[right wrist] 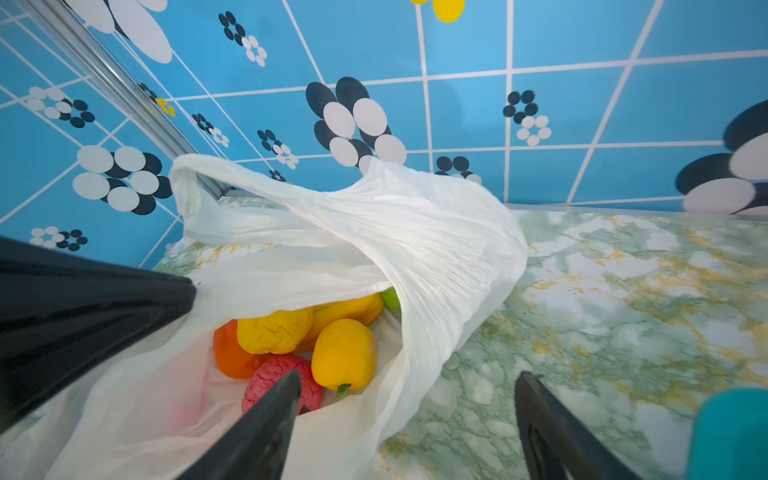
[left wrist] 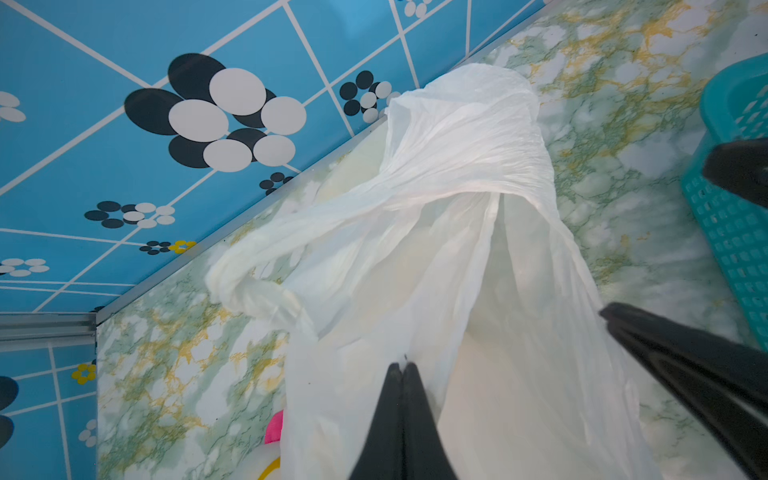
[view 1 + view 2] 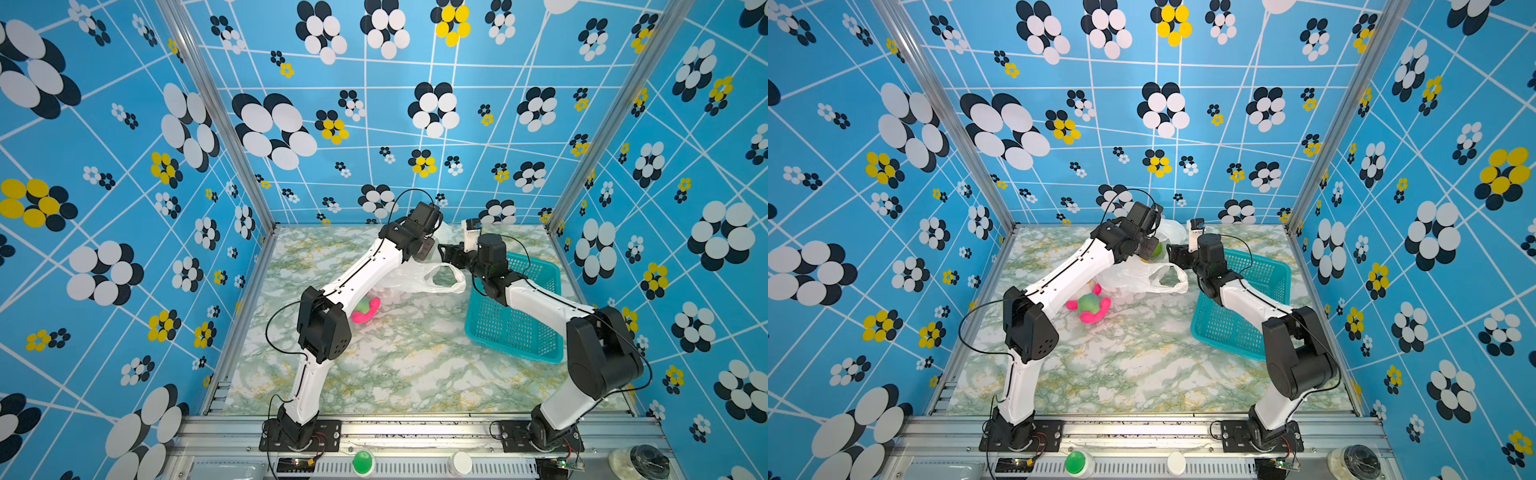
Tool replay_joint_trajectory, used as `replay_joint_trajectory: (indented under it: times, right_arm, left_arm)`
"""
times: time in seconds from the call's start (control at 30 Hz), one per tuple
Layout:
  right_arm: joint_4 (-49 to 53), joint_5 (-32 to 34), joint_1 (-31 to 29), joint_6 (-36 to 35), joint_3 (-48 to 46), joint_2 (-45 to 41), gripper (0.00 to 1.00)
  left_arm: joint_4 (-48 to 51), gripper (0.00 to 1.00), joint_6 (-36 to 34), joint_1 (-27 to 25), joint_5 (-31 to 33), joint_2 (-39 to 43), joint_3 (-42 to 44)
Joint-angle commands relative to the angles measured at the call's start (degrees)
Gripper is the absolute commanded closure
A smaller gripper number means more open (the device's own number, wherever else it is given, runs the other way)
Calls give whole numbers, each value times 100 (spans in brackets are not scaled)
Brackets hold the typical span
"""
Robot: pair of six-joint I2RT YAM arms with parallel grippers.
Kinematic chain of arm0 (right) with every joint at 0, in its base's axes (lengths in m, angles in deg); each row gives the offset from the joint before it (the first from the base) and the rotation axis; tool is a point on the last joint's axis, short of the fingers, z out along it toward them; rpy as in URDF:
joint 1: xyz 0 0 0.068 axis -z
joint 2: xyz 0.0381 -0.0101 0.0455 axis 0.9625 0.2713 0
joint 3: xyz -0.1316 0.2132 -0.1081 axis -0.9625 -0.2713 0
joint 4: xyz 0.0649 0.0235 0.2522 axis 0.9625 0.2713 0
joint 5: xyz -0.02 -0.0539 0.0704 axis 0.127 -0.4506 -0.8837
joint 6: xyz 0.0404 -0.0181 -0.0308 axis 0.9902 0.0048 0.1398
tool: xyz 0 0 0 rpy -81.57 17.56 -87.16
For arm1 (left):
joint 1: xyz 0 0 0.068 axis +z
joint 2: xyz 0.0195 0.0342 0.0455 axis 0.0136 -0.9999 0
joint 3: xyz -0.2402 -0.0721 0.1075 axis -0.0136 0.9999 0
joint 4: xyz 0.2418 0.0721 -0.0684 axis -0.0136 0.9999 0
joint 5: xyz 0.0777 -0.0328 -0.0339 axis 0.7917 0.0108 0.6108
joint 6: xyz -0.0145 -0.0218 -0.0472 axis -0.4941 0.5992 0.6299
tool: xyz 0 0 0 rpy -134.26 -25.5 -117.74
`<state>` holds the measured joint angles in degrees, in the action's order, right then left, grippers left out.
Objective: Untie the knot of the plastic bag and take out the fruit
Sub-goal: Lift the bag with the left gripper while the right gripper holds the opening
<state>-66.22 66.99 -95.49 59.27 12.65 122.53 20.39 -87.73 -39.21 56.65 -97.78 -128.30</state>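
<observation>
The white plastic bag point(image 3: 415, 278) point(image 3: 1133, 276) lies at the back of the table, mouth open, with one handle loop point(image 3: 444, 278) lying loose. The knot is out of view. My left gripper point(image 2: 401, 366) point(image 3: 428, 249) is shut on a fold of the bag's film point(image 2: 457, 187). The right gripper point(image 1: 409, 376) point(image 3: 446, 251) stands open over the bag's rim point(image 1: 415, 232), one finger just outside the mouth, the other over the table. Fruit shows inside: a yellow piece point(image 1: 343, 353), a pink-red one point(image 1: 282, 374), an orange one point(image 1: 228, 353) and a green one point(image 1: 390, 299).
A teal basket point(image 3: 515, 328) point(image 3: 1237, 328) sits at the right, under my right arm. A pink and green plush toy point(image 3: 365, 309) point(image 3: 1090, 305) lies beside the bag under my left arm. The patterned back wall stands just behind the bag.
</observation>
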Motion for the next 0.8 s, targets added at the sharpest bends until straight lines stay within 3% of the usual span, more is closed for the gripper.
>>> replay_joint_trajectory:
  times: [0.0, 0.13, 0.17, 0.27, 0.33, 0.53, 0.77]
  right_arm:
    - [873, -459, 3, 171, 622, 457, 18]
    - [1117, 25, 5, 236, 882, 718, 27]
    - [1113, 191, 11, 248, 867, 713, 37]
    - [1100, 483, 27, 319, 752, 613, 82]
    - [936, 592, 45, 415, 545, 469, 97]
    - [39, 893, 72, 757, -386, -114, 100]
    - [-634, 923, 73, 1106, -1005, -469, 100]
  left_arm:
    - [-92, 100, -33, -59, 90, 206, 149]
    - [-140, 100, -84, -55, 266, 290, 162]
    - [-156, 100, -101, -50, 309, 312, 160]
    - [-184, 100, -143, -25, 401, 382, 125]
    - [-192, 100, -164, 6, 435, 409, 64]
    - [-31, 100, -235, 266, 432, 74, -776]
    - [801, 100, -403, 562, 253, -1271, -3650]
